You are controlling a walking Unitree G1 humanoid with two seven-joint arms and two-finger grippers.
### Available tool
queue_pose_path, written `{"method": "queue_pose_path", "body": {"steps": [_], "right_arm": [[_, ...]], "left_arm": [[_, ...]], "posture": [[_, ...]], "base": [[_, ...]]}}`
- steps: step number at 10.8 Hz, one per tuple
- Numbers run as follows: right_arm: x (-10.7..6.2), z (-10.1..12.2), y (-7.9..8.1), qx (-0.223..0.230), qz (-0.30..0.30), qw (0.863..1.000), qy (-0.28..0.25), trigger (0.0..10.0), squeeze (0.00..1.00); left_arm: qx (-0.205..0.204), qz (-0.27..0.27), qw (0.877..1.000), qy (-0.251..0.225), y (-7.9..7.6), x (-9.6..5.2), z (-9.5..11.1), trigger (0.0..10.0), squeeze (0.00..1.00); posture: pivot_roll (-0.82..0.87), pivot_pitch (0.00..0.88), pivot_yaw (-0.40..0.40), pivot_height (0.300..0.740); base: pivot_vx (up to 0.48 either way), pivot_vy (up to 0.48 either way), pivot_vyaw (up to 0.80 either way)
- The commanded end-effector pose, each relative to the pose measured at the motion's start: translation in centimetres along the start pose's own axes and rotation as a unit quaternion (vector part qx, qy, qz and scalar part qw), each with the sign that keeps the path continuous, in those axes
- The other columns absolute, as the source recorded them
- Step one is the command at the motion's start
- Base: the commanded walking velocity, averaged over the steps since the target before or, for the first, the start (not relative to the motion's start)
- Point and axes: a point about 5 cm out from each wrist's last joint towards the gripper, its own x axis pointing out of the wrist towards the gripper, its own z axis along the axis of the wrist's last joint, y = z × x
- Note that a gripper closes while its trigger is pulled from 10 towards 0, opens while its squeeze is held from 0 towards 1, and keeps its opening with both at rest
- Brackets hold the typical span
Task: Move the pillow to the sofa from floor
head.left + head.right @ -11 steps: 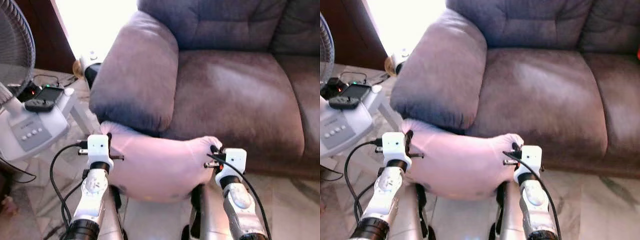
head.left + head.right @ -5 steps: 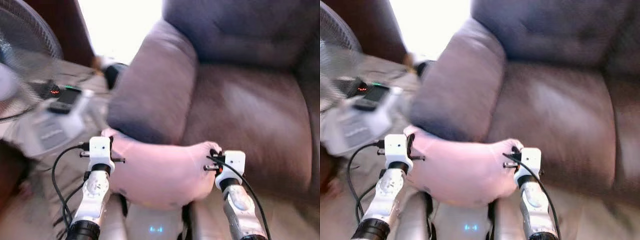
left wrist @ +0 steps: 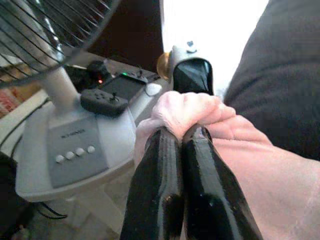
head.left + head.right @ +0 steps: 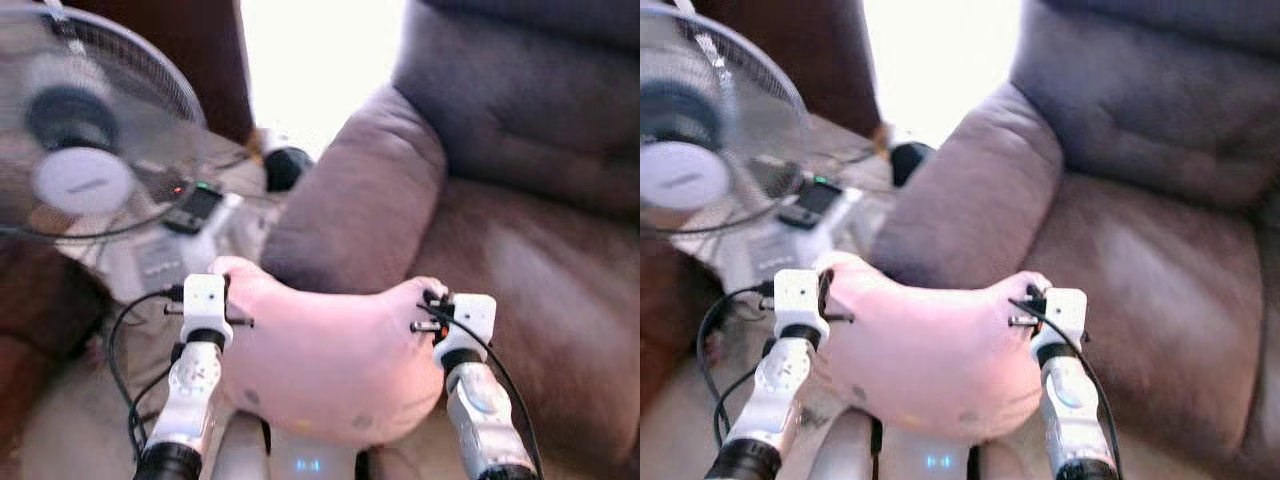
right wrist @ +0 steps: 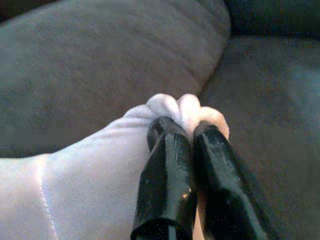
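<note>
Both grippers — left gripper (image 3: 181,136), right gripper (image 5: 185,131) — pinch only the pillow (image 4: 330,360) corners, which could slip before the sofa (image 4: 540,260).

Clearance ahead: sofa open to the right, cluttered to the left.

Sofa (image 4: 540,250): its seat cushion lies bare to the far right, offering free passage. Its padded armrest (image 4: 365,200) rises directly ahead, just beyond the pillow (image 4: 330,360) that the left end effector (image 3: 181,135) and right end effector (image 5: 186,127) each pinch by a corner, and blocks a straight path. Standing fan (image 4: 85,140): tall obstacle at far left, its base (image 3: 75,150) carrying a remote (image 3: 102,101) and phone (image 3: 125,86). Between fan and armrest, a narrow floor gap holding a dark object (image 4: 288,165).
</note>
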Motion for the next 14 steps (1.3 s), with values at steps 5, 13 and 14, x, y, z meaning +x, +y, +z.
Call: {"method": "queue_pose_path", "body": {"steps": [5, 13, 14], "right_arm": [[2.0, 9.5, -1.0, 0.008, -0.025, 0.983, -0.181, 10.0, 0.0], [2.6, 13.1, -0.3, 0.02, -0.014, 0.975, -0.223, 10.0, 0.0], [2.6, 13.1, -0.2, 0.021, -0.014, 0.975, -0.223, 10.0, 0.0]], "left_arm": [[0.006, 0.029, 0.982, -0.187, 1.9, 1.6, 9.4, 10.0, 0.0], [-0.007, -0.014, 0.98, -0.201, 0.4, 2.2, 11.6, 10.0, 0.0], [-0.005, -0.018, 0.98, -0.2, 0.3, 2.3, 11.7, 10.0, 0.0]], "posture": [[0.07, 0.096, -0.055, 0.696], [0.08, 0.076, -0.052, 0.696], [0.08, 0.073, -0.049, 0.696]], "base": [[0.0, 0.0, 0.0], [0.0, 0.0, 0.0], [0.0, 0.0, 0.0]]}}
